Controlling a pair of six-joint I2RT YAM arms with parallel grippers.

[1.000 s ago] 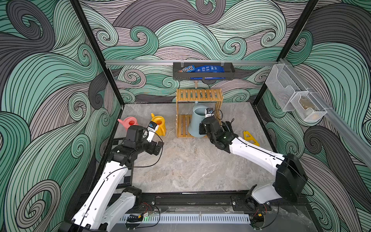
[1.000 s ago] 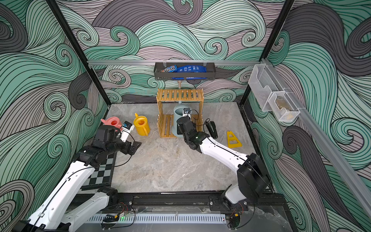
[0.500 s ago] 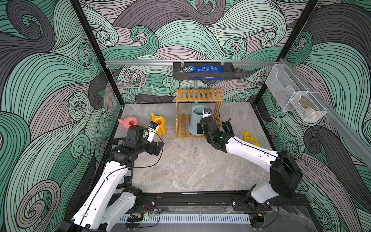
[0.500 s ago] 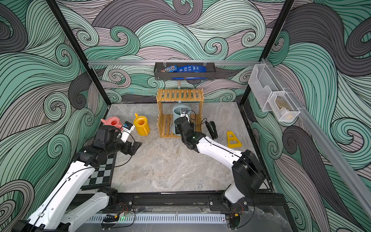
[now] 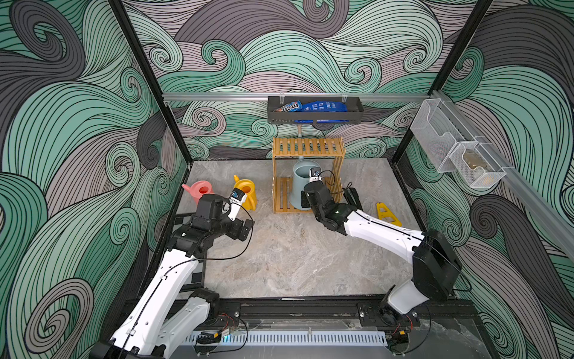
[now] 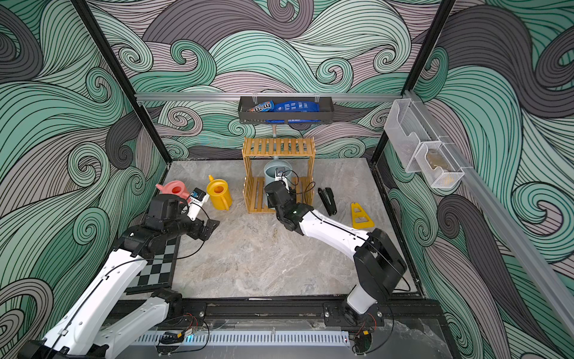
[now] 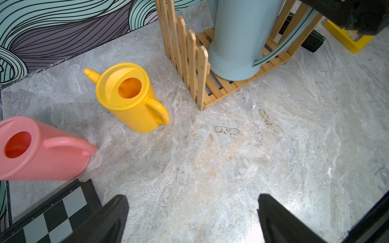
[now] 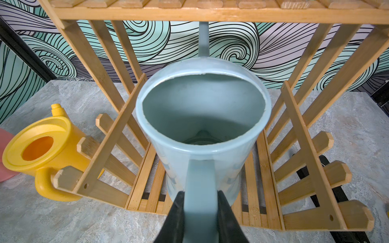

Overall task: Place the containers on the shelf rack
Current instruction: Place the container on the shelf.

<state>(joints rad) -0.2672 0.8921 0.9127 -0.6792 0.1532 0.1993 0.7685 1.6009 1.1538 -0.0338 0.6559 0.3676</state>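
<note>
Right end effector [image 8: 200,196] pinches the handle of the pale blue can [image 8: 202,151], which stands on the shelf rack [image 8: 136,195] lower tier; next, release and back out. Left end effector [image 7: 191,202] gapes wide near the yellow can [image 7: 130,105]

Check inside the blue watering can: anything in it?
Nothing visible in the blue watering can: bare inner walls, a dark patch of floor. Its near rim hides the rest of the floor.
</note>
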